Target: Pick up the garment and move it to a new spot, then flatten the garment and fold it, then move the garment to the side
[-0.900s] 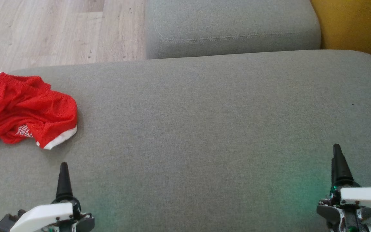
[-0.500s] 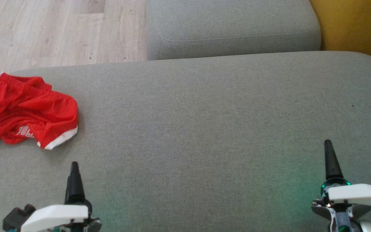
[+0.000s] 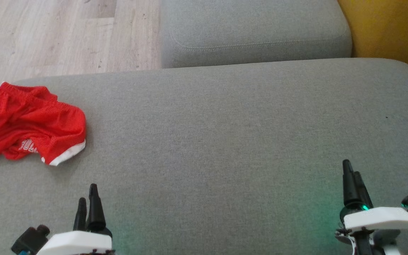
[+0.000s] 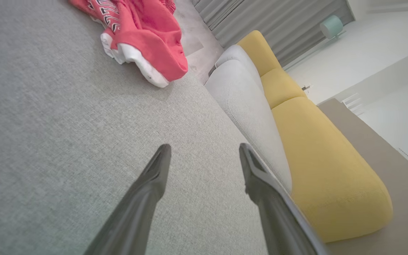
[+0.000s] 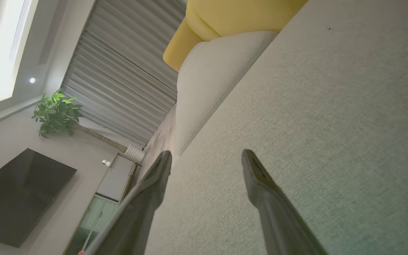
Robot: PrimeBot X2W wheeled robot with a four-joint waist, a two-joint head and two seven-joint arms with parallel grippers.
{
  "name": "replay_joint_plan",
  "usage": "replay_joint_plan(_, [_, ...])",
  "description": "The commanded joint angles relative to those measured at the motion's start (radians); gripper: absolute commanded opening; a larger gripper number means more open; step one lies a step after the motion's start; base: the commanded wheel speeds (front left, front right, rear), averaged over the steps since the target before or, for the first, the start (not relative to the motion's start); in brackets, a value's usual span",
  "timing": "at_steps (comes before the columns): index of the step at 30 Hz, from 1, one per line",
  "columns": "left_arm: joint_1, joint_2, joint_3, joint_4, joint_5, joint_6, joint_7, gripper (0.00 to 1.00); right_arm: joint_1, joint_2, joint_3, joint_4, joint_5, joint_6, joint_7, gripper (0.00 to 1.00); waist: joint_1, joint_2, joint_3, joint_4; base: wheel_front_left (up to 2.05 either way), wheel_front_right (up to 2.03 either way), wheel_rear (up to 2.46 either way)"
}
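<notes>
Garment (image 3: 30, 124): red mesh shorts with white hem trim and white lettering. It lies crumpled at the far left of the grey seat cushion (image 3: 225, 124), near that cushion's far edge, and part of it runs off the left border of the head view. Neither gripper touches it.

Left gripper (image 3: 88, 196): at the lower left of the head view, fingers pointing up the view, over bare seat fabric. It sits on the near side of the garment and apart from it. In the left wrist view its two dark fingers are spread and released, with grey fabric showing between them and the garment lying ahead and to the left.

Right gripper (image 3: 352, 169): at the lower right of the head view, well apart from the garment. In the right wrist view its fingers are spread and released over bare seat fabric. A green glow (image 3: 326, 210) tints the fabric just beside it.

Surroundings:
- a second grey cushion (image 3: 253, 32) butts against the far edge of the seat
- a yellow cushion (image 3: 384, 28) lies to the right of that one
- a pale wood floor (image 3: 48, 35) is at the upper left
- the right wrist view takes in a grey pleated curtain (image 5: 119, 81), a potted plant (image 5: 57, 113) and a dark television (image 5: 16, 198)
</notes>
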Motion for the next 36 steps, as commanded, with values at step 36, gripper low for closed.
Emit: replay_joint_plan(36, [0.005,0.024,-0.07,-0.017,0.453,0.035,-0.116,1.0,-0.003,-0.009,0.122,-0.027,-0.52,-0.001,-0.078,1.0,0.0,0.0,-0.008,0.011,0.0,0.0,0.0])
